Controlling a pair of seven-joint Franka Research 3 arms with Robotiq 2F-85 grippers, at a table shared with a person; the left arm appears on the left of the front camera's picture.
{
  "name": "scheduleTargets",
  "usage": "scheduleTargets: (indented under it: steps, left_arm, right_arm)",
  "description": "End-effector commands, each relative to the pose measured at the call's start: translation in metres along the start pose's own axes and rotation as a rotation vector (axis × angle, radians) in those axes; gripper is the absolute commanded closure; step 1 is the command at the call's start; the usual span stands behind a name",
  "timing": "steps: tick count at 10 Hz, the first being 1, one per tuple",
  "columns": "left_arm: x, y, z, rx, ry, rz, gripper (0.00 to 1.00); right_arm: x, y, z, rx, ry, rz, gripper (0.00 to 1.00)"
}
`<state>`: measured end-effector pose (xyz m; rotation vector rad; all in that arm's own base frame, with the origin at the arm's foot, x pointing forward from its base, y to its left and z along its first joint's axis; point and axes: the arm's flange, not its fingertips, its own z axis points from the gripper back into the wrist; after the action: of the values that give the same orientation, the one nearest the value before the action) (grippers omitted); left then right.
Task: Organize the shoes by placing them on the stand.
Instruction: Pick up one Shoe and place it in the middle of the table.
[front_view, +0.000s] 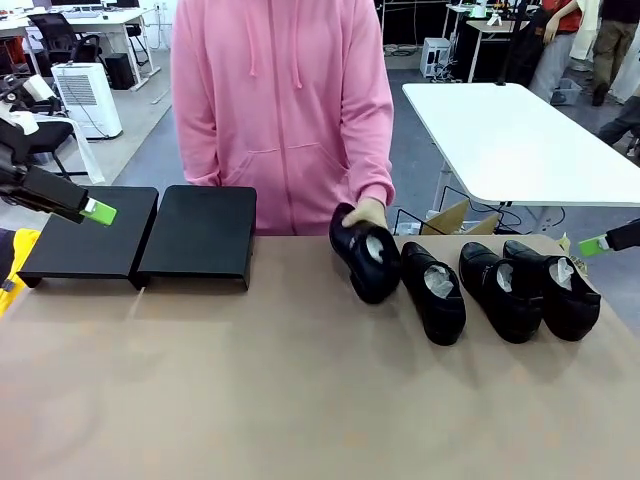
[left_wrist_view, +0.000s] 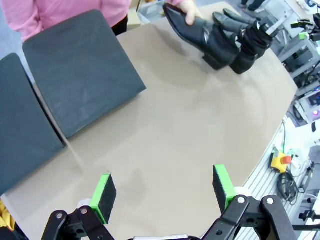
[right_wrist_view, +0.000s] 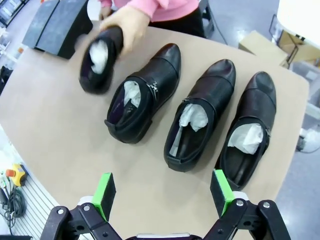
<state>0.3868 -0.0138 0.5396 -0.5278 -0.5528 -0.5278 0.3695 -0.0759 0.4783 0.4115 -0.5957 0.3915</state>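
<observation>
The right gripper hangs over the brown table, its green pads spread wide apart. Just beyond the gripper three shoes lie side by side, white paper in each, toes pointing away from it. Farther from the gripper, at the end of that row, a person's hand grips a fourth shoe, tilted with its opening toward the gripper. The stand sits farthest from the gripper.

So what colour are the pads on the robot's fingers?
Bright green pads, clearest in the left wrist view.

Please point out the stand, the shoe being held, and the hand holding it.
stand (front_view: 200, 228), front view, top of right section.
held shoe (front_view: 350, 252), front view, black leather side.
hand (front_view: 367, 213), front view, its back.
</observation>
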Motion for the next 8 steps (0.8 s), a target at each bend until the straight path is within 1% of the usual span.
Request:
scheduleTargets:
  steps: [1, 2, 3, 4, 6, 7, 8]
  left_arm:
    - [0.000, 0.002, 0.001, -0.023, -0.010, -0.018, 0.00]
    - [0.000, 0.002, 0.001, -0.023, -0.010, -0.018, 0.00]
    - [0.000, 0.002, 0.001, -0.023, -0.010, -0.018, 0.00]
    - [0.000, 0.002, 0.001, -0.023, -0.010, -0.018, 0.00]
    - [0.000, 0.002, 0.001, -0.023, -0.010, -0.018, 0.00]
    - [0.000, 0.002, 0.001, -0.023, -0.010, -0.018, 0.00]
    - [0.000, 0.002, 0.001, -0.023, -0.010, -0.018, 0.00]
  right_arm:
    - [0.013, 0.003, 0.001, -0.031, 0.043, -0.013, 0.00]
    - [0.026, 0.006, 0.000, -0.085, 0.074, -0.017, 0.00]
    - [0.039, 0.009, -0.008, -0.193, 0.179, -0.028, 0.00]
    - [0.052, 0.015, -0.019, -0.270, 0.248, 0.000, 0.00]
    - [0.074, 0.023, -0.044, -0.387, 0.335, -0.006, 0.00]
    - [0.077, 0.025, -0.055, -0.426, 0.370, -0.002, 0.00]
    - [0.078, 0.025, -0.066, -0.425, 0.391, 0.000, 0.00]
